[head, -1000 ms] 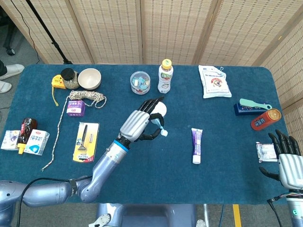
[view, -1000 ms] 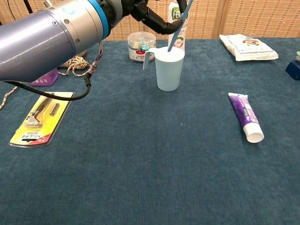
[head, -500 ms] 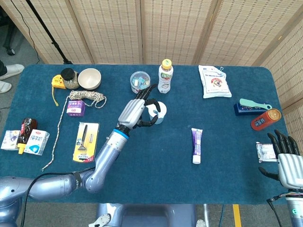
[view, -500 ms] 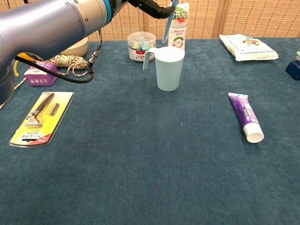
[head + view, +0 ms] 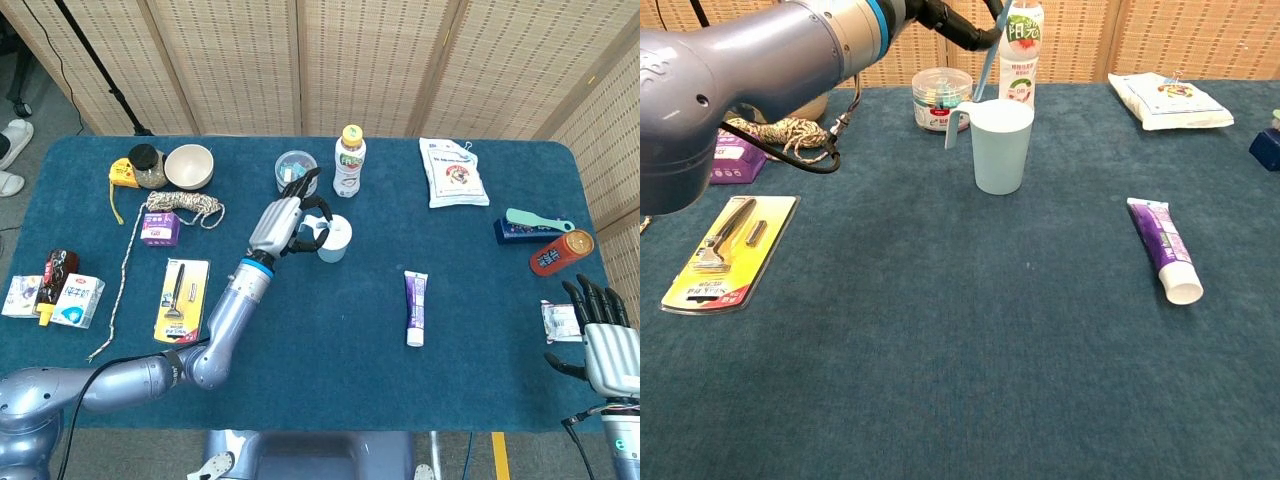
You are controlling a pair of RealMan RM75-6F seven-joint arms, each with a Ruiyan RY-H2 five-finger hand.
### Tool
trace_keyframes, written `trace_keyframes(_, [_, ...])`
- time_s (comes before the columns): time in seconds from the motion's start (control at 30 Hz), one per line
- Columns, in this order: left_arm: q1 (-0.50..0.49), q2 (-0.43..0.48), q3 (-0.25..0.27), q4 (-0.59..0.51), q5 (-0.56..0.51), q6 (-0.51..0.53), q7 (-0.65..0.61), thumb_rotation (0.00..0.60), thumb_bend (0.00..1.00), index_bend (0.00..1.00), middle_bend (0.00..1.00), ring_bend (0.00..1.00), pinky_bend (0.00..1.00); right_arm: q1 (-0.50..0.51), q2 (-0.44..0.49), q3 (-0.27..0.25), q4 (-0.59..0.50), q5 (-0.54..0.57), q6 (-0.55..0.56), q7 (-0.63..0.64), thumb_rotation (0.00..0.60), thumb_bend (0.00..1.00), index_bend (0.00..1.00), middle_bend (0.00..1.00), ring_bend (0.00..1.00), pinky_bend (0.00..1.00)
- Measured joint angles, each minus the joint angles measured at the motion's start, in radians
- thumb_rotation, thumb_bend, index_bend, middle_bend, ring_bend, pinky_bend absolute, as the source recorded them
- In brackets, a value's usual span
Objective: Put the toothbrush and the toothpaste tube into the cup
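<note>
Left hand (image 5: 283, 222), silver with black fingers: closed around the upper handle of the slim light-blue plastic toothbrush (image 5: 990, 62), held just above and beside the pale blue plastic cup with a side handle (image 5: 1001, 146). In the chest view, brush nearly upright, tilted slightly, lower end at or just inside the cup rim; whether it touches the bottom cannot be told. Cup upright near the middle of the blue-covered table (image 5: 940, 330), closer to the far edge.

Toothbrush judged light, stiff and thin: liable to pivot in the fingers, so best kept gripped on the handle until the lower end is well inside.

Cup judged light, empty and easy to tip: avoid any sideways push at the rim.

Purple and white toothpaste tube with white cap (image 5: 415, 306): flat on the table, right of the cup and well apart from it, towards the near edge, cap pointing at the near edge. Judged soft-bodied and smooth; best taken across the width near the firmer cap end.

Right hand (image 5: 605, 340): at the near right corner, fingers extended and apart, holding nothing.
</note>
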Motion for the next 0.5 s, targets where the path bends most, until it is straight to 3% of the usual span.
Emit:
trace_keyframes(0.33, [-0.056, -0.07, -0.002, 0.126, -0.017, -0.049, -0.079, 0.6, 0.41, 0.55, 0.0, 0.0, 0.0, 0.005, 0.001, 0.004, 0.007, 0.013, -0.011, 0.014, 0.6, 0.0, 0.0, 0.0, 0.0, 0.0])
trace_keyframes(0.5, [-0.07, -0.093, 0.002, 0.165, -0.016, -0.06, -0.112, 0.6, 0.4, 0.44, 0.0, 0.0, 0.0, 0.006, 0.002, 0.005, 0.011, 0.017, -0.015, 0.018, 0.6, 0.0, 0.0, 0.0, 0.0, 0.0])
